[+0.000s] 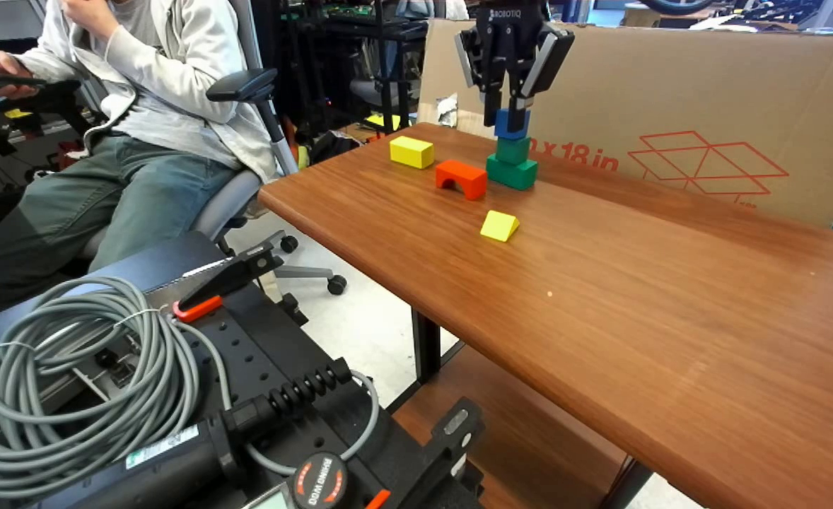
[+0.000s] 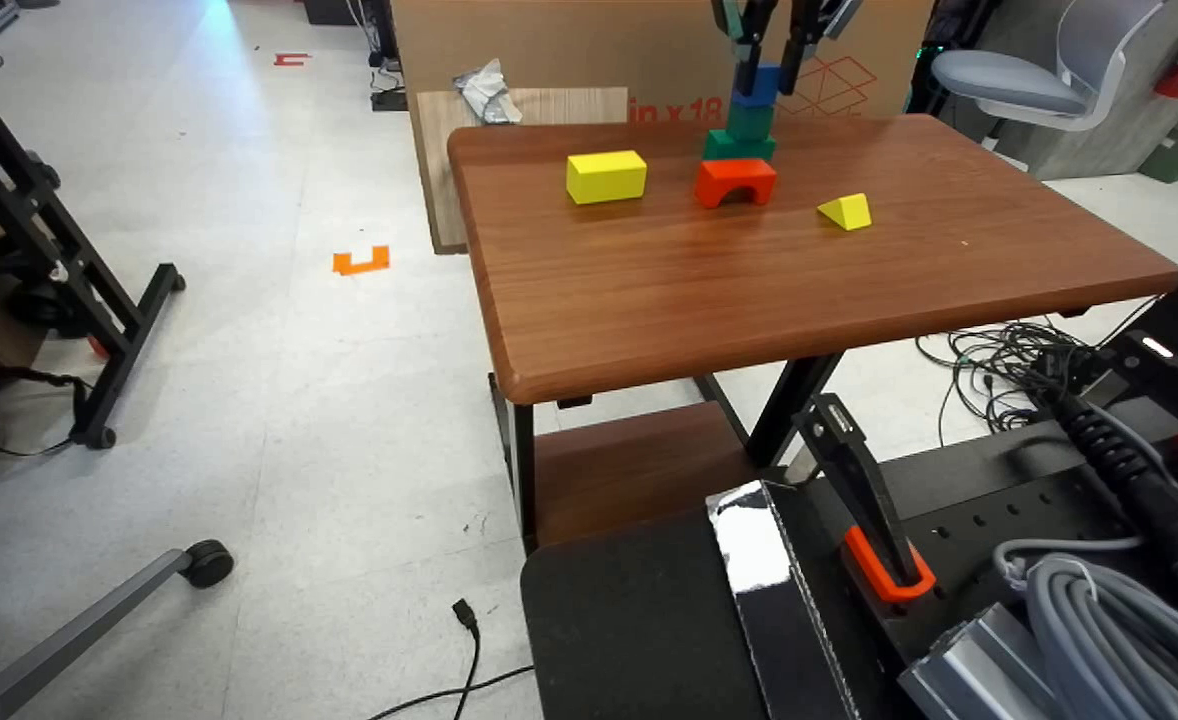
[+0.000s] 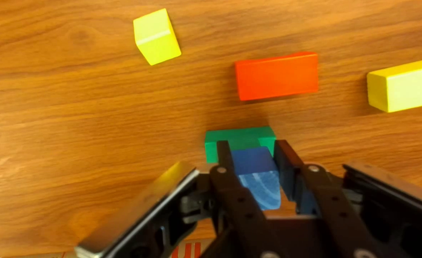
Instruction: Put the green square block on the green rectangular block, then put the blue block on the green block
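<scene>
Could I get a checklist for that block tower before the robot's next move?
1. The small green cube on the wider green block: ok.
2. The blue block over the small green cube: ok, no gap showing.
3. The fingers on both sides of the blue block: ok.
4. The fingers clear of the blue block, if backing off comes next: cannot tell, too close to judge.
5. The orange-red arch apart from the wider green block: ok, gap visible in the wrist view.

brown table (image 1: pixel 636 297) | upright cardboard (image 1: pixel 600 85) behind | pale floor (image 2: pixel 349 480) | grey chair (image 2: pixel 1014 85)
</scene>
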You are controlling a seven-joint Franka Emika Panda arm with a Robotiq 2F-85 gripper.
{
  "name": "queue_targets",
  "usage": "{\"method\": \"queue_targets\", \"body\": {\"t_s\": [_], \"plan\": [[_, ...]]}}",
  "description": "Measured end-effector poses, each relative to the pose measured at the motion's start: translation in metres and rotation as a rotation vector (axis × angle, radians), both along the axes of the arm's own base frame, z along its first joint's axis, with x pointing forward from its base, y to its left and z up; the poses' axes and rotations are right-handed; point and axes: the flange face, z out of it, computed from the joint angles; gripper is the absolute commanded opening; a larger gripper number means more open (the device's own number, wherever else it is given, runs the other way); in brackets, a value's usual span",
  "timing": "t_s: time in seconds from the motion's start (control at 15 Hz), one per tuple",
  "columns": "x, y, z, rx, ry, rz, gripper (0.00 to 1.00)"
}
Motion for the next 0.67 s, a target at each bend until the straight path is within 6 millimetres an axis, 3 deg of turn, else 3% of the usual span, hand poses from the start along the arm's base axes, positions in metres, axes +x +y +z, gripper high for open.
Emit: {"method": "queue_targets", "body": {"t_s": [0.4,0.67], "plan": [[0.004,-0.003,-0.002,-0.003,-0.003,-0.003,1.00],[0.006,-0.003,0.009,0.000,-0.019,0.003,1.00]]}}
